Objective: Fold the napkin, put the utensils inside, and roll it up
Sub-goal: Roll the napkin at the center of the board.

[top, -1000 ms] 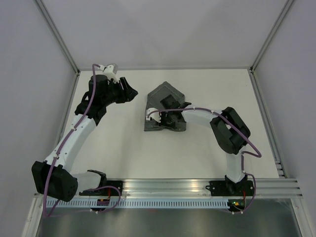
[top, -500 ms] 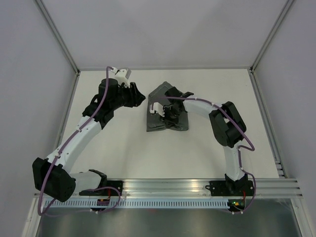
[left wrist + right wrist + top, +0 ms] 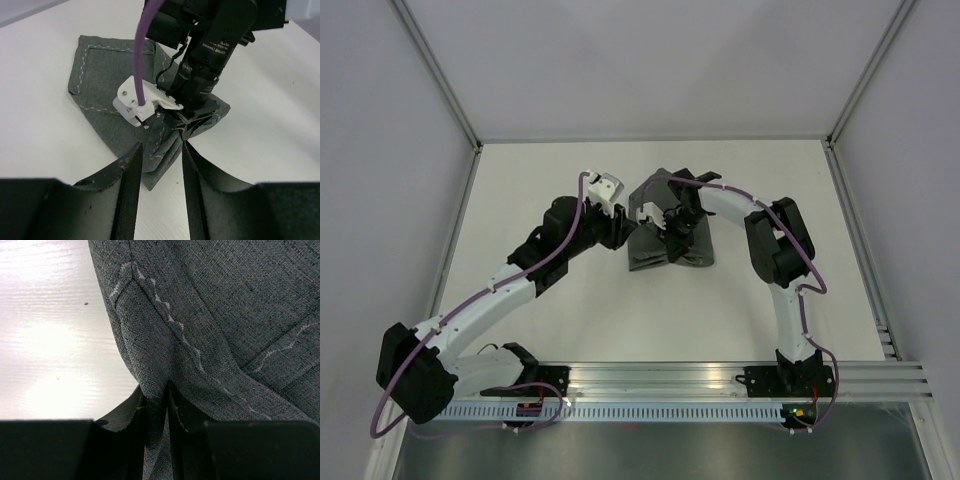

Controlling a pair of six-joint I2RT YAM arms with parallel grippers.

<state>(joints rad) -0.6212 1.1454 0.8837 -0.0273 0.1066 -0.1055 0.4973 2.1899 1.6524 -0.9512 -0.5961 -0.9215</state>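
The dark grey napkin (image 3: 667,248) lies crumpled and partly folded in the middle of the white table. My right gripper (image 3: 677,222) is shut on a pinched fold of the napkin (image 3: 200,315), which fills the right wrist view with its pale stitching. My left gripper (image 3: 623,232) is open short of the napkin's left edge. In the left wrist view its jaws (image 3: 159,165) are in the air, above and short of the napkin (image 3: 105,80), with the right gripper (image 3: 192,112) just beyond. No utensils are in view.
The white table (image 3: 550,300) has metal frame posts at its back corners (image 3: 475,145) and a metal rail along the near edge (image 3: 670,385). A purple cable (image 3: 145,55) crosses the left wrist view.
My left arm has swung right and nearer, from the back left toward the napkin's left edge. My right gripper has pulled the napkin a little right and nearer, and its shape has changed.
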